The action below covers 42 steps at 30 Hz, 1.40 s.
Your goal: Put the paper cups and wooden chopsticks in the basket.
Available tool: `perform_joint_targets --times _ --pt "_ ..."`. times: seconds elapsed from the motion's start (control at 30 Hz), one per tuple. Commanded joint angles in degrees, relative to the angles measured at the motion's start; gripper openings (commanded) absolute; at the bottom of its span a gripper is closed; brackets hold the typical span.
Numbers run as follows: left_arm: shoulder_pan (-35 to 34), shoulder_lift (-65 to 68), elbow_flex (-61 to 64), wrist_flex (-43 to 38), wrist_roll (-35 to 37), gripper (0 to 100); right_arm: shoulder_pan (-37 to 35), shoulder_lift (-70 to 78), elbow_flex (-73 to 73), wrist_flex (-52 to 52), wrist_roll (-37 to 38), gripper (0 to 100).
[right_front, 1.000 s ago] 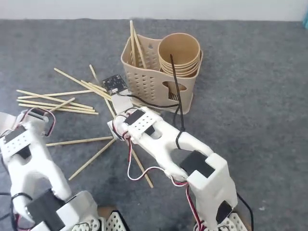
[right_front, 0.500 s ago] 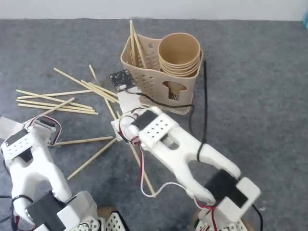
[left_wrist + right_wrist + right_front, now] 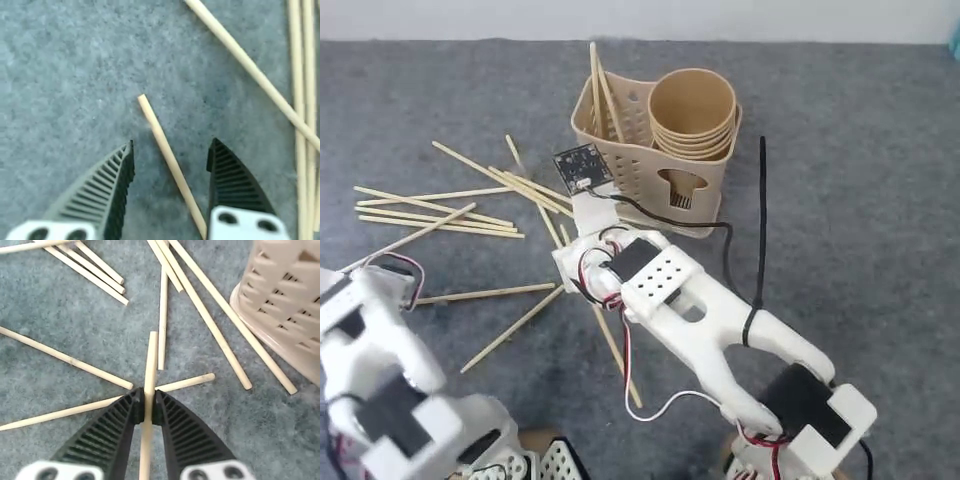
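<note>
The right fingers [image 3: 116, 429] were clenched on one wooden chopstick [image 3: 150, 360] near the basket [image 3: 620, 175], which held stacked paper cups [image 3: 692, 100] and a few standing chopsticks [image 3: 598, 90]. Farther from the basket, the left fingers [image 3: 112, 195] were spread astride another chopstick [image 3: 167, 150] lying on the grey worktop [image 3: 860, 200].

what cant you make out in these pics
- High view: how many beige paper cups are nested; the perforated beige plastic basket wall covers the stack's base.
- Right wrist view: length of the clamped wooden chopstick in the right hand; frame edge cuts it.
- Left wrist view: loose wooden chopstick inside the open left hand, likewise cut.
</note>
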Motion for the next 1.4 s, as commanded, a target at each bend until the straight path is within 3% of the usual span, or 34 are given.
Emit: perform_joint_targets --times 0.0,0.13,0.27,0.57,0.67,0.87,1.03,1.37 --pt "-0.3 10.5 -10.8 3.8 -0.7 23 0.1 -4.2 -0.3 -1.3 -0.4 0.8" --pt "-0.1 18.9 -18.8 8.7 -0.7 20 1.1 -4.4 -0.3 -1.4 -0.4 0.8" --pt "0.0 22.4 -22.7 11.2 -3.6 1 1.7 -4.4 -0.3 -1.4 -0.4 0.8" --pt "0.1 13.0 -16.5 10.9 -4.7 1 1.5 -8.2 -0.2 1.3 -0.3 0.8" --pt "1.3 5.3 -9.5 6.2 -4.8 1 1.5 -16.6 0.0 5.8 2.5 0.8" --pt "6.2 -12.7 8.4 -11.4 -6.9 1 5.8 -33.7 0.1 8.3 4.5 0.8" --pt "7.4 -23.5 15.9 -15.4 -7.6 1 11.1 -37.7 -0.4 -1.2 5.0 0.8" --pt "7.6 -30.6 20.8 -17.8 -7.5 1 13.2 -35.6 -1.1 -35.8 22.5 0.8"
